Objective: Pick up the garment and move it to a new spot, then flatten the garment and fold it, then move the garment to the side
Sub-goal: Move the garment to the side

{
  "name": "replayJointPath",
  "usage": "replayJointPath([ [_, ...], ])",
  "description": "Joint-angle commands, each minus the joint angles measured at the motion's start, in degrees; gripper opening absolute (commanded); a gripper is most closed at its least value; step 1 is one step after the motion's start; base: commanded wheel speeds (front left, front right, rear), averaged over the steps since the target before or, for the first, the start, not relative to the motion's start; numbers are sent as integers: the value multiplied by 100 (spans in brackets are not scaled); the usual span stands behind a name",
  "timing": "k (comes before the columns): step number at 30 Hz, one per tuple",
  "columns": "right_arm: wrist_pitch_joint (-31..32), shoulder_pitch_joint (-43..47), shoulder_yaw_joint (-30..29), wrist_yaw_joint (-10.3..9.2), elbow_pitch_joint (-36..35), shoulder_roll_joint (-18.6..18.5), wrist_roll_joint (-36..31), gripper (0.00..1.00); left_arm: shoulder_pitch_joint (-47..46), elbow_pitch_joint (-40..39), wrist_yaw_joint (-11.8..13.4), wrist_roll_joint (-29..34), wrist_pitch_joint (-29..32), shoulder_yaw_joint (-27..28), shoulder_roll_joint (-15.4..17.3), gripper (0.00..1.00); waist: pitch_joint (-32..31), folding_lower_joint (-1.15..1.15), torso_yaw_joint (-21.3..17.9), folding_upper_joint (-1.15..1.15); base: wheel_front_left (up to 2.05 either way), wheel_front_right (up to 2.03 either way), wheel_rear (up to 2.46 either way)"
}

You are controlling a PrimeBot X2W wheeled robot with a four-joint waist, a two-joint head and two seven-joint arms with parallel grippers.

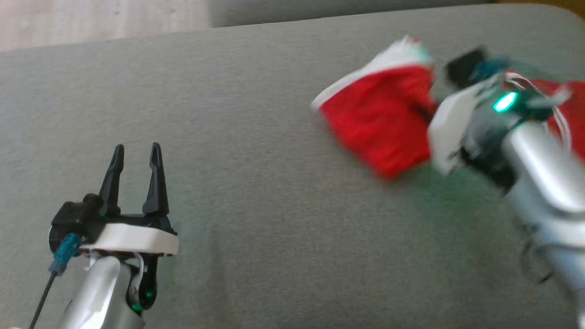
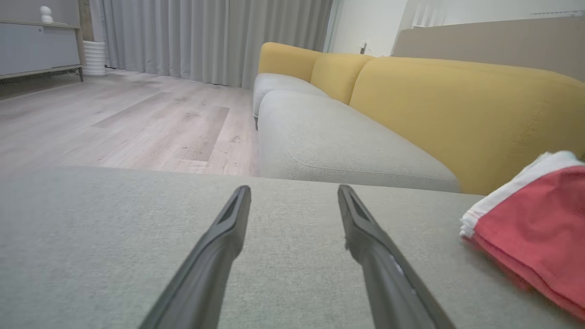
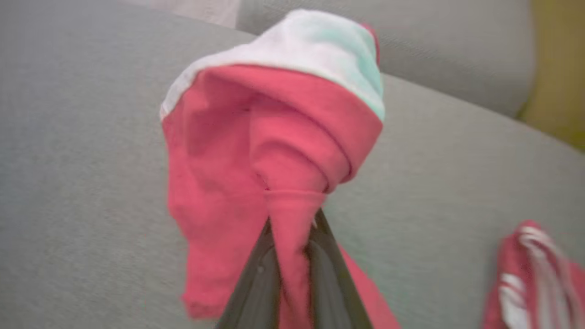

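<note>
The red, white-banded cloth garment (image 3: 215, 151), pinched in the right gripper (image 3: 295, 221), should be carried clear of the grey cushion (image 1: 256, 219); the left gripper (image 1: 137, 150) is spread empty.

A broad grey fabric cushion (image 1: 256, 205) carries everything, its surface flat and plain. A red garment (image 1: 379, 123) with a white band lies bunched on the cushion's far right part, and in the left wrist view its lower folds touch the fabric.
</note>
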Motion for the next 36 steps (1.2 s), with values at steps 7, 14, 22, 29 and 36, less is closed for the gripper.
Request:
replayJointPath([
  [7, 233, -676, 171, 40, -321, -1288, 344, 0, -348, -264, -13, 67, -67, 208, 13, 100, 214, 0, -573, 0, 0, 0, 0],
  [14, 37, -850, 89, 40, -7, -2065, 455, 0, -588, -237, -74, 148, -61, 114, 44, 100, 552, 0, -760, 0, 0, 0, 0],
  [22, -619, -902, -112, 40, 725, -2460, 159, 0, -821, -340, -112, 209, 56, 28, 155, 100, 1000, 0, -726, 0, 0, 0, 0],
  [29, -1131, -1063, -213, 40, 1427, -2528, -510, 51, -988, -505, -106, 259, 150, 6, 284, 100, 1357, 0, -649, 0, 0, 0, 0],
  [36, -1941, -1209, -470, 40, 2065, -2256, -1397, 100, -1020, -520, -89, 270, 178, -48, 316, 100, 1288, 0, -662, 0, 0, 0, 0],
])
